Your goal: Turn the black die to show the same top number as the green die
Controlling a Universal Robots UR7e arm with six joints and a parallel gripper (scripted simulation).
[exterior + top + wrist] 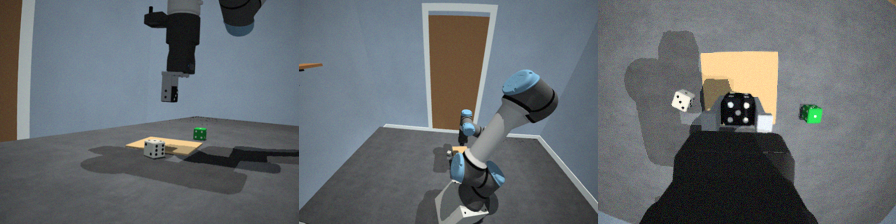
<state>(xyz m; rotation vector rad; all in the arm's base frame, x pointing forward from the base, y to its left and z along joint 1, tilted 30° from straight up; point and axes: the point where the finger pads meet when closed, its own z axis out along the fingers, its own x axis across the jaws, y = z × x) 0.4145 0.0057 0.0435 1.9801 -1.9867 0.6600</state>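
My gripper (169, 94) hangs high above the table and is shut on the black die (174, 94), which sits between the two fingers. In the wrist view the black die (738, 110) shows white pips on the face towards the camera and hangs over the near edge of the tan mat (739, 83). The mat (166, 145) lies flat on the table. The green die (200, 133) rests on the table to the right of the mat, off it; it also shows in the wrist view (811, 113). Its top number is too small to read.
A white die (154, 148) rests at the mat's near left corner, seen also in the wrist view (681, 100). The arm's shadow falls across the table in front of the mat. The arm's base (462, 207) stands nearer the top view's camera than the dice.
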